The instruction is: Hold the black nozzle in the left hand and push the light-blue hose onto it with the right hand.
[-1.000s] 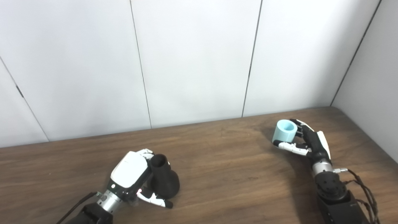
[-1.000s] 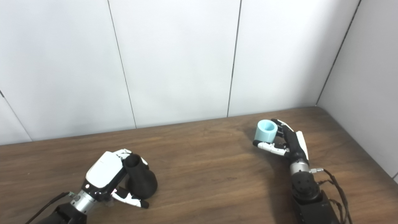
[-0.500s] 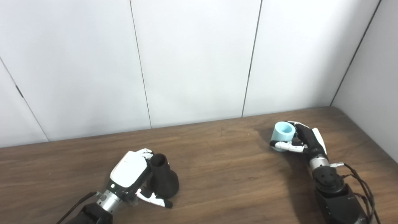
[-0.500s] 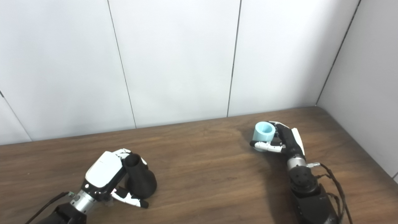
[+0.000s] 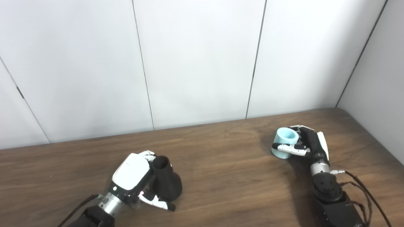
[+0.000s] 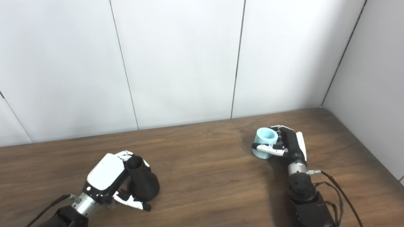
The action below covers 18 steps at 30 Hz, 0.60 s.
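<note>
i have both parts in hand but nothing joined yet. my left robot hand (image 5: 131, 172) is wrapped around the black nozzle (image 5: 165, 183), fingers behind its narrow neck and the thumb stretched out along the desk (image 5: 221, 170) under its wide base; the nozzle stands on the desk near the front left, its open neck pointing up and a little toward the back. my right robot hand (image 5: 307, 145) is closed on the light-blue hose (image 5: 284, 146), a short stubby tube with its open end facing up, thumb across its front and fingers behind it. i can't tell whether the hose's lower end touches the desk or hangs just above it.

so i judge the two grasps done and the mating step entirely left. the hose sits well apart from the nozzle, far off to the right and further back. what i read as remaining: lift the nozzle, bring the hose across, line its bore up with the neck, and push it on.
</note>
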{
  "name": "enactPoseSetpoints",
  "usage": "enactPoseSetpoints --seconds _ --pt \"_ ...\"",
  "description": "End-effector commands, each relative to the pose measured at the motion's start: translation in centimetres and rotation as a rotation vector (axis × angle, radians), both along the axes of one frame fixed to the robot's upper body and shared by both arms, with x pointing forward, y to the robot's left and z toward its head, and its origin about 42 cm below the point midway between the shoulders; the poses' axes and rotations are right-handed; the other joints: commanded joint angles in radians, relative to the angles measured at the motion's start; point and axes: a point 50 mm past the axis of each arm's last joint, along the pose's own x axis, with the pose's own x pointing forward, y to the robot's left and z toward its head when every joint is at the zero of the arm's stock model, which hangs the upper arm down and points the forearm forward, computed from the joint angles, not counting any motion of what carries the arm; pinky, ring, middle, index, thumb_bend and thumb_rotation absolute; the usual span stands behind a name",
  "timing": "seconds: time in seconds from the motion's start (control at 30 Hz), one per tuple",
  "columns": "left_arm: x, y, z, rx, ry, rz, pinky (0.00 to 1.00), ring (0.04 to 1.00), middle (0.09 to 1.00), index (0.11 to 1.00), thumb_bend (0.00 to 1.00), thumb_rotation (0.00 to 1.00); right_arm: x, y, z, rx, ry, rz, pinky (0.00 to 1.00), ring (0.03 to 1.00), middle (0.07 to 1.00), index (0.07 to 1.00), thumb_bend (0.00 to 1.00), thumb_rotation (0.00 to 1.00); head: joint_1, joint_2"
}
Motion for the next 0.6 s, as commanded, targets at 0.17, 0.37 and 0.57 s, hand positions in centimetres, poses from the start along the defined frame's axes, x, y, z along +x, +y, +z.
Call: enactPoseSetpoints --seconds 0.17,0.37,0.57 --pt "-9.5 0.0 -11.1 0.010 0.319 0.035 0.68 0.461 0.463 0.506 0.50 0.00 0.8 0.4 3.6 -0.033 -0.136 0.022 0.38 0.417 0.461 0.523 0.52 0.00 0.012 0.003" --pt "-9.4 -0.8 -11.1 0.020 0.318 0.016 0.68 0.456 0.467 0.507 0.50 0.00 -0.2 2.7 6.5 -0.038 -0.185 0.103 0.37 0.416 0.465 0.517 0.52 0.00 0.044 0.030" --pt "-9.1 -1.8 -11.7 0.062 0.319 0.009 0.68 0.464 0.459 0.512 0.50 0.00 -1.1 5.1 10.3 -0.053 -0.207 0.198 0.36 0.397 0.453 0.526 0.52 0.00 0.070 0.030"
